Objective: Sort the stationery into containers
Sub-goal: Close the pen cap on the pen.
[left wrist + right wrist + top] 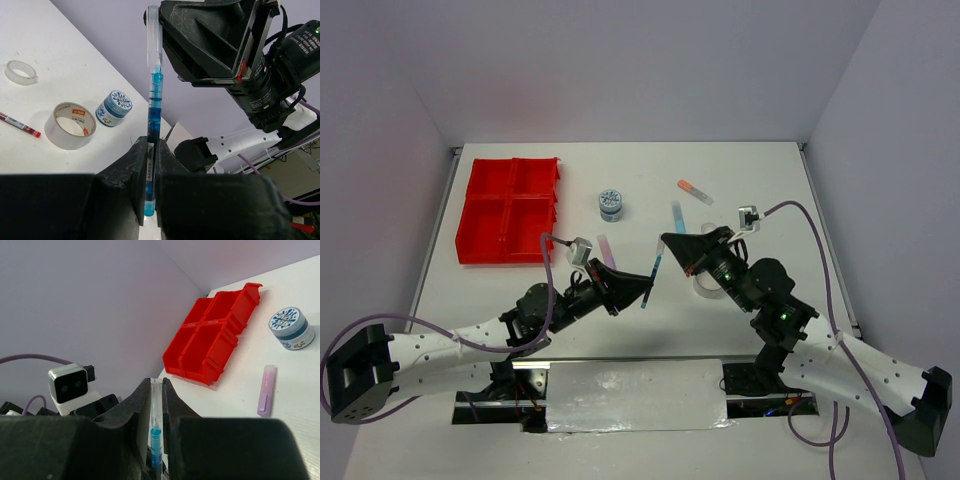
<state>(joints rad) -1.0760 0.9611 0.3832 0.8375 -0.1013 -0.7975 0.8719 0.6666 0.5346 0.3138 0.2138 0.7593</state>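
Observation:
A thin blue pen [654, 272] hangs in the air between my two arms, above the middle of the table. My left gripper [648, 291] is shut on its blue lower end [149, 200]. My right gripper [665, 247] is shut on its clear cap end [156, 395]. In the left wrist view the left gripper [151, 146] clamps the pen [154, 100] upright, and the right gripper [167, 25] meets its top. The right gripper [157, 383] faces the red tray [215, 335]. The red tray [510, 196] sits at the far left with its four compartments bare.
On the table lie a blue-lidded tub [611, 204], a purple marker [607, 248], a light-blue marker [678, 216] and an orange-capped marker [695, 191]. The left wrist view shows a wide tape roll [70, 125], a small tape roll [21, 72], a red pen [20, 124] and a tub [114, 107].

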